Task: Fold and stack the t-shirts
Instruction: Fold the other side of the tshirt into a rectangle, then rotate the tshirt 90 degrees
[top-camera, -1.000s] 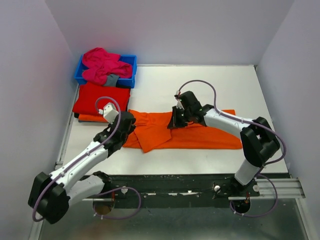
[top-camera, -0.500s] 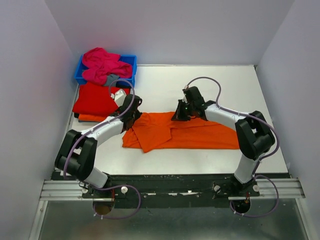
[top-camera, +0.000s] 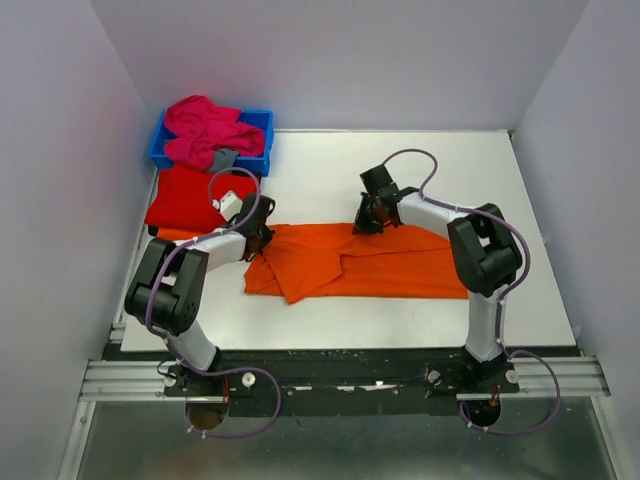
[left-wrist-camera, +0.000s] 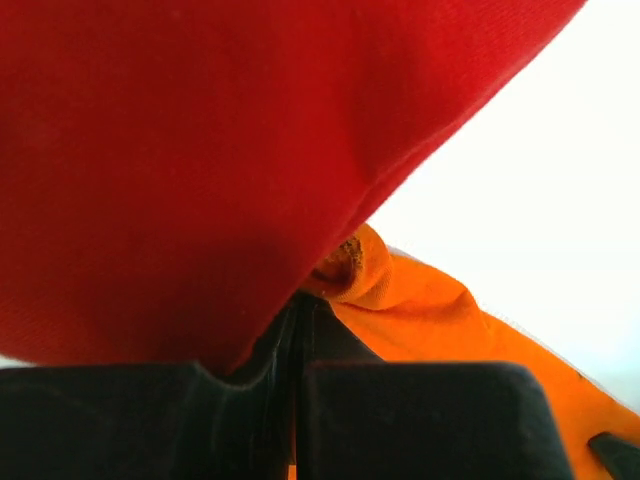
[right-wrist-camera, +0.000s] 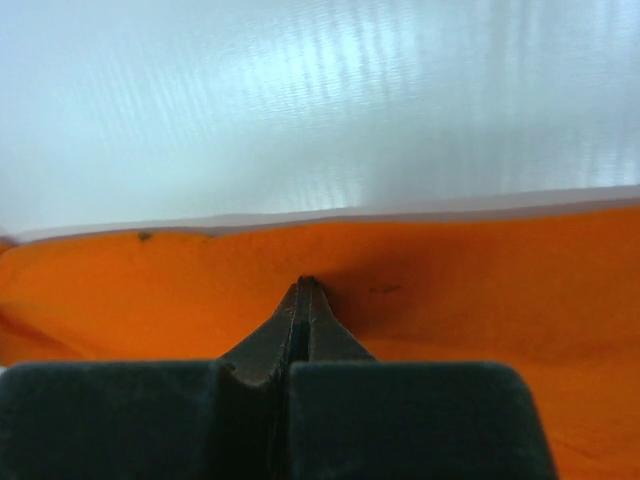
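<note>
Tools were both pinched shut on the far edge of the orange t-shirt (top-camera: 370, 262), which lay spread across the tabletop (top-camera: 420, 165): the left tool (top-camera: 262, 232) at its corner beside the folded red t-shirt (top-camera: 195, 200), the right tool (top-camera: 366, 222) mid-edge, probably to smooth the cloth flat.

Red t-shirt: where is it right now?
In the top view the folded red t-shirt lies far left on the table, right in front of the blue bin, with the left gripper and the orange t-shirt at its near right corner.
</note>
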